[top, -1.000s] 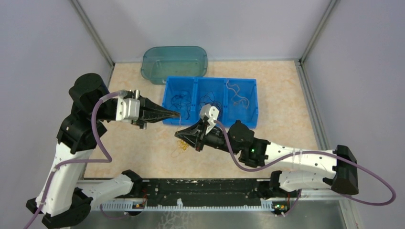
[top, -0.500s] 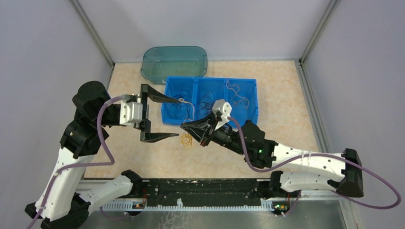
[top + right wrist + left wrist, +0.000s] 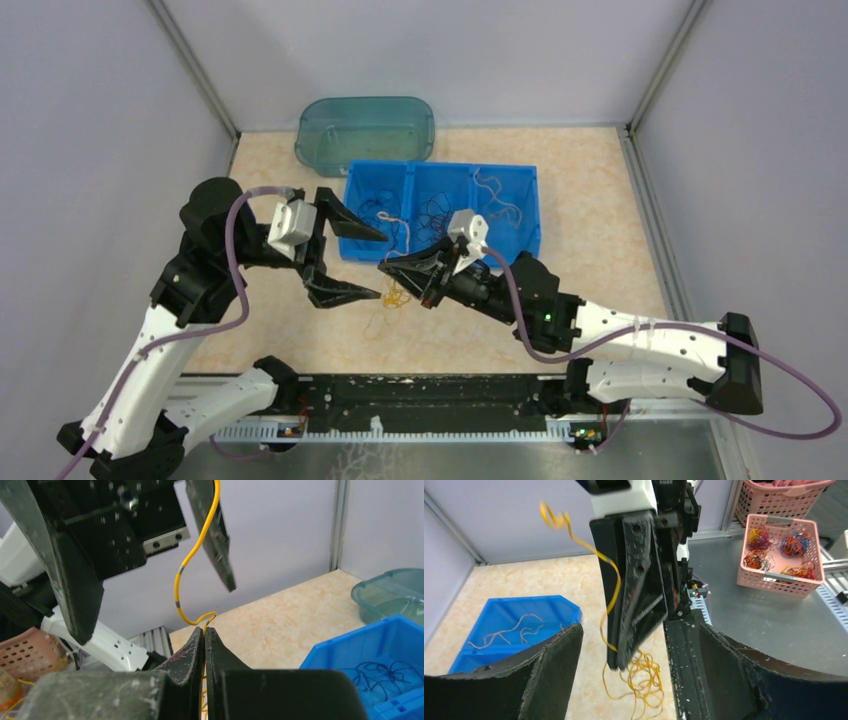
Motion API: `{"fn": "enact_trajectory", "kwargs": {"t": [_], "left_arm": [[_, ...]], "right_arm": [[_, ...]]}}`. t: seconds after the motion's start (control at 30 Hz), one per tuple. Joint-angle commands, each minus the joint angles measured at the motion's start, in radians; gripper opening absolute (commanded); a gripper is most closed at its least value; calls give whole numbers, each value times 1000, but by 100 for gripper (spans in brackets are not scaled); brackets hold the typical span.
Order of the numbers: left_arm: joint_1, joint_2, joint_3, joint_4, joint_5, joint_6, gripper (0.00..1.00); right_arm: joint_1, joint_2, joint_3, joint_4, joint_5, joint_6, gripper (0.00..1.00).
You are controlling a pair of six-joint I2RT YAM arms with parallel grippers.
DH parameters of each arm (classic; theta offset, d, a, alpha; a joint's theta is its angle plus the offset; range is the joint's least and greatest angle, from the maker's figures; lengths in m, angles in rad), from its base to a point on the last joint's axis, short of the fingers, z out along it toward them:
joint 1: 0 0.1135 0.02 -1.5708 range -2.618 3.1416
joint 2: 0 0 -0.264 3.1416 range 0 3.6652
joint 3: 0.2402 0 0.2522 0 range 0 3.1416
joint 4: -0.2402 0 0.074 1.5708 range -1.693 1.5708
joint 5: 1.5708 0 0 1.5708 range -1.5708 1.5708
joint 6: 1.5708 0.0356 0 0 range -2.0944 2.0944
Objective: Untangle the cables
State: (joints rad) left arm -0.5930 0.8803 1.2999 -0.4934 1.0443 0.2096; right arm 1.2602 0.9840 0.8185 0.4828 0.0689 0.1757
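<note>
Yellow cable held up over the middle of the table, between two grippers.
One kinked strand rises from its tangled end into the right gripper, pinched tight. The left gripper, closed a second ago, now gapes wide around it. Toward the far edge, one three-compartment blue tray holds more cables.

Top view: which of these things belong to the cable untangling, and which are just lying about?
In the job: yellow cable, pinched by right gripper; open left gripper; blue tray holding cables.
Lying about: teal tub.
</note>
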Motion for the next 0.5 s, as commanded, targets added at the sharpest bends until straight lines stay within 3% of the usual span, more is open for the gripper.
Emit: {"fn": "enact_trajectory", "kwargs": {"t": [0.0,0.2,0.37,0.47], "left_arm": [[8,28,-21,173,50,-222,89],[17,35,-87,251,46,-320,76],[19,35,-129,299,47,-357,72],[21,43,-125,323,47,-373,63]], "right_arm": [[-5,34,44,8,-61,-2,0],[-5,44,57,10,-79,0,0],[-4,60,68,4,-97,3,0],[-3,77,74,5,-109,13,0]]}}
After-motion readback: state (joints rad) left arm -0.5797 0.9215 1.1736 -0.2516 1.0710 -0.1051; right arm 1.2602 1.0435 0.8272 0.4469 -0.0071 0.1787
